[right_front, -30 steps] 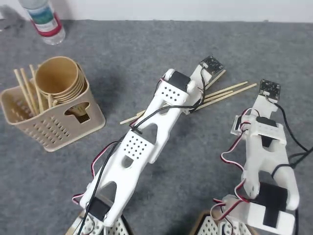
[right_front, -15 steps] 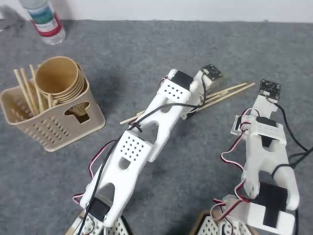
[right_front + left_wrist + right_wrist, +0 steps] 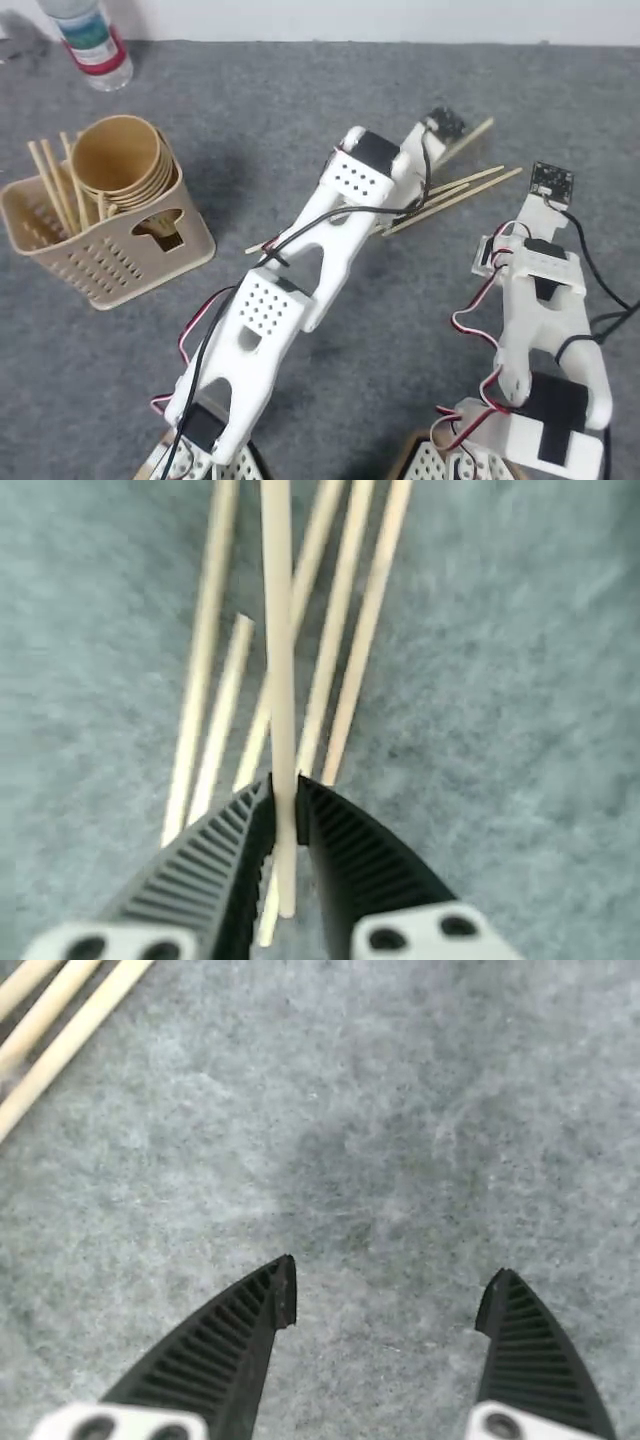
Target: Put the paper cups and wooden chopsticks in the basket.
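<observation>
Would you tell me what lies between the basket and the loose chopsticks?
Nothing but bare grey mat separates the basket from the chopsticks in the high view.

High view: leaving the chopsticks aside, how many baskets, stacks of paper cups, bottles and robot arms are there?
Basket: 1
Stack of paper cups: 1
Bottle: 1
Robot arms: 2, left and right
Total: 5

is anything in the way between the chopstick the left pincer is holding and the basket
Nothing standing. The left pincer is shut on one chopstick, and only loose chopsticks on the grey mat lie between it and the basket. Inside the basket, stacked paper cups sit beside standing chopsticks.
</observation>
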### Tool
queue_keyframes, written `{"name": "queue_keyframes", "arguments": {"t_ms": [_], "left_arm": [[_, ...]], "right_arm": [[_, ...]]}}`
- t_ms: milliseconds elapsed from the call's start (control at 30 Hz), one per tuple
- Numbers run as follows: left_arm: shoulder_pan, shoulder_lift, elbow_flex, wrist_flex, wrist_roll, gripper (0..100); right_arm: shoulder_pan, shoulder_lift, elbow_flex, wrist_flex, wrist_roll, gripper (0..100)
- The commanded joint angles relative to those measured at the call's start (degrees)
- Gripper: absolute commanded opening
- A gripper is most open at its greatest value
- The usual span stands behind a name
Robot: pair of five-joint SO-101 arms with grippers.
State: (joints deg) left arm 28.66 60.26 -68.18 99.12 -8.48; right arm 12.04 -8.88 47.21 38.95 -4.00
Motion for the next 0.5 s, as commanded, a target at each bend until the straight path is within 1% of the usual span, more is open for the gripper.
{"name": "queue_keyframes", "arguments": {"t_ms": [0,100,200,367,467], "left_arm": [[-1.6,-11.2,-1.5,1.6,4.1,1],[-3.0,-17.1,1.2,1.6,6.4,1],[-3.3,-26.3,6.7,1.6,7.6,1],[-3.4,-46.2,20.8,1.5,7.2,1],[-7.1,-57.5,30.1,1.0,7.5,1]], "right_arm": [[-0.7,-2.4,-0.2,-0.9,-0.4,29.9],[-0.7,-2.4,-0.2,-0.9,-0.4,29.9],[-0.7,-2.4,-0.2,-0.9,-0.4,29.9],[-0.7,-2.4,-0.2,-0.9,-0.4,29.9],[-0.7,-2.4,-0.2,-0.9,-0.4,29.9]]}}
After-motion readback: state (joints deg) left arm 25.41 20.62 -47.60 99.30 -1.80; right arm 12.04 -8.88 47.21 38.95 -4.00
